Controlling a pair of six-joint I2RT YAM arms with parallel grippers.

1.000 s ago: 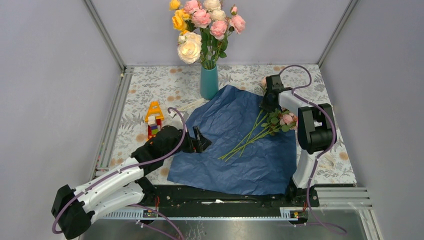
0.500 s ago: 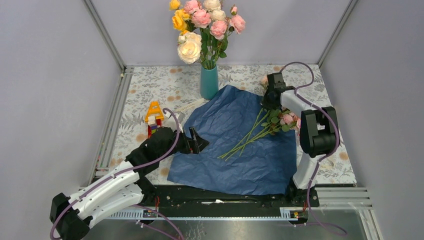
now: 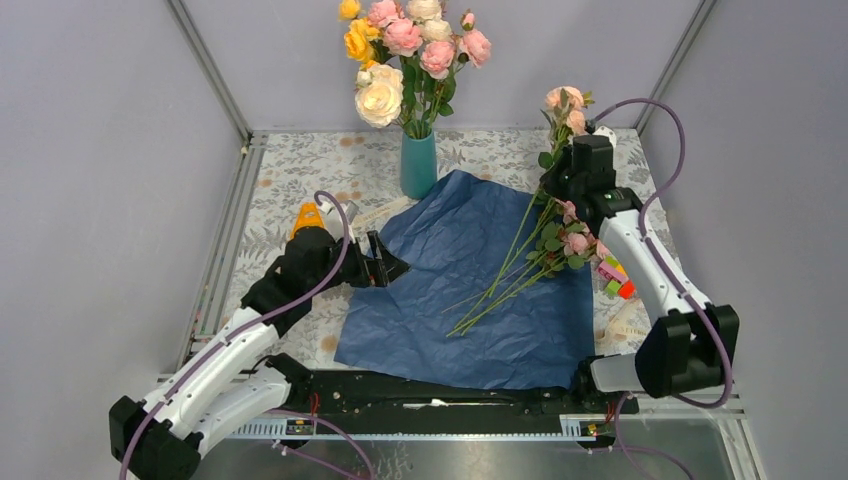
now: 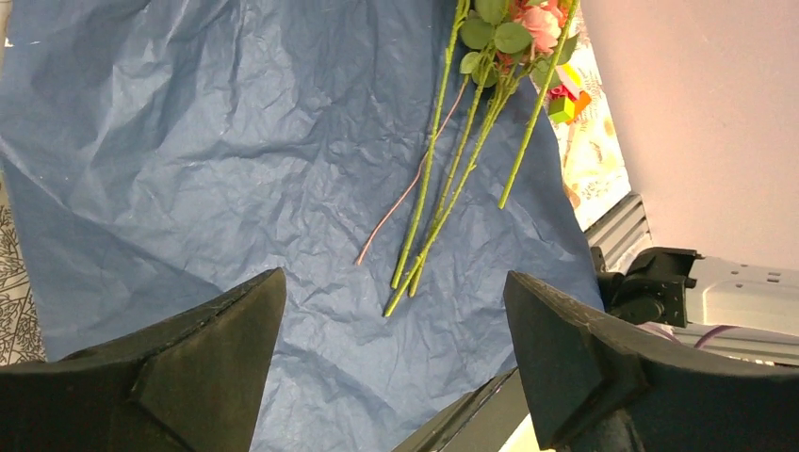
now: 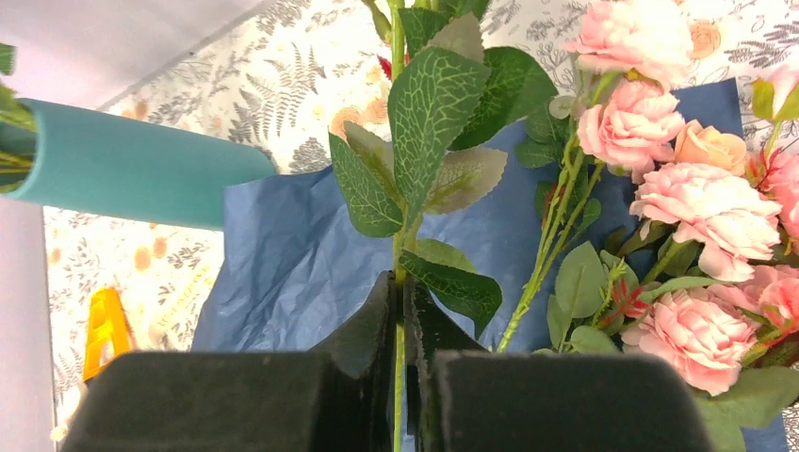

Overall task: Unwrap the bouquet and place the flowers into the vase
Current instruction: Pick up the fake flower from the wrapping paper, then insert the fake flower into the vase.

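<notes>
Small pink flowers [image 3: 575, 243], long thin green stems, crinkled navy paper [image 3: 440, 310] spread flat

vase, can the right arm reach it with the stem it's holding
Probably yes: the right gripper, shut on one flower stem, has only flat blue paper between it and the vase, though the big rose bunch crowds the mouth.

The blue paper [image 3: 470, 290] lies open and flat on the desk [image 3: 300, 165], crinkled, and the pink flowers [image 3: 575, 243] rest on its right part with their thin green stems. A raised flower [image 3: 565, 100] is pinched at its stem in the right tool [image 5: 403, 306]. The teal vase [image 3: 418, 165] stands upright just beside the paper's far edge.
</notes>
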